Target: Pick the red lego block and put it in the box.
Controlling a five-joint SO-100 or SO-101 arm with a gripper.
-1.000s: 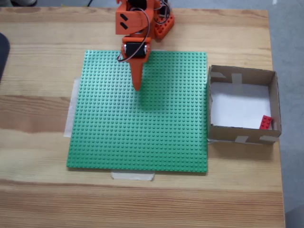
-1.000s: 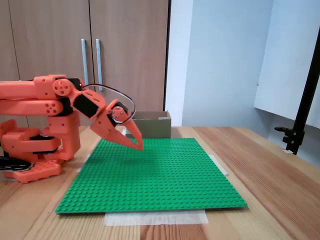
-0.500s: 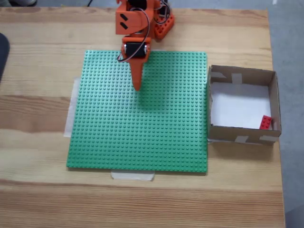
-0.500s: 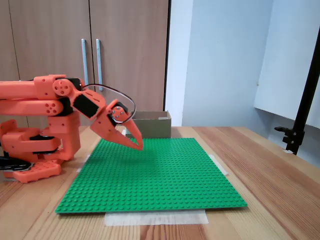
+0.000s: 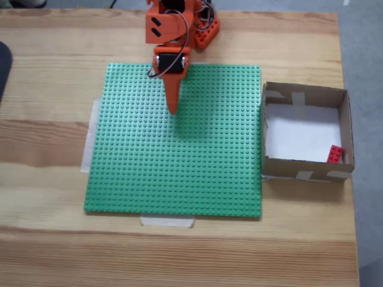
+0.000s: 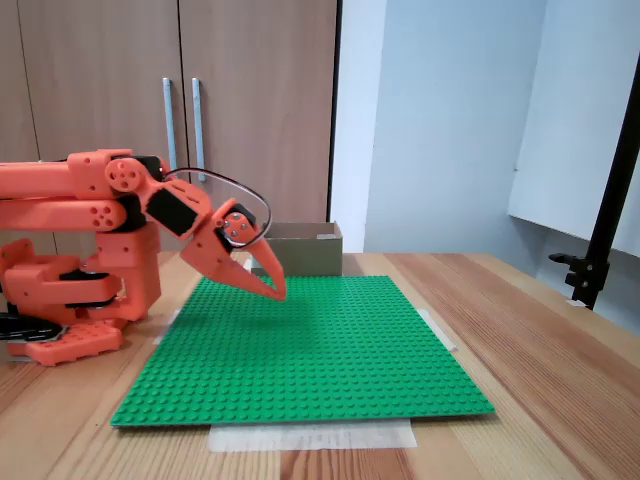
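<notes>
The red lego block [image 5: 335, 154] lies inside the box [image 5: 306, 92], in the corner at the lower right of a fixed view from above. My orange gripper [image 5: 173, 109] hangs shut and empty over the upper part of the green baseplate [image 5: 179, 173], well left of the box. Seen from the side in the other fixed view, the gripper [image 6: 277, 291] points down at the baseplate [image 6: 320, 350] with its jaws closed, and the box [image 6: 305, 250] stands behind it. The block is hidden by the box wall there.
The arm's orange base [image 6: 70, 300] sits at the left of the side view. Pale tape strips [image 5: 167, 221] hold the baseplate to the wooden table [image 5: 54, 78]. A black stand [image 6: 600, 240] rises at the right edge. Cupboard doors stand behind.
</notes>
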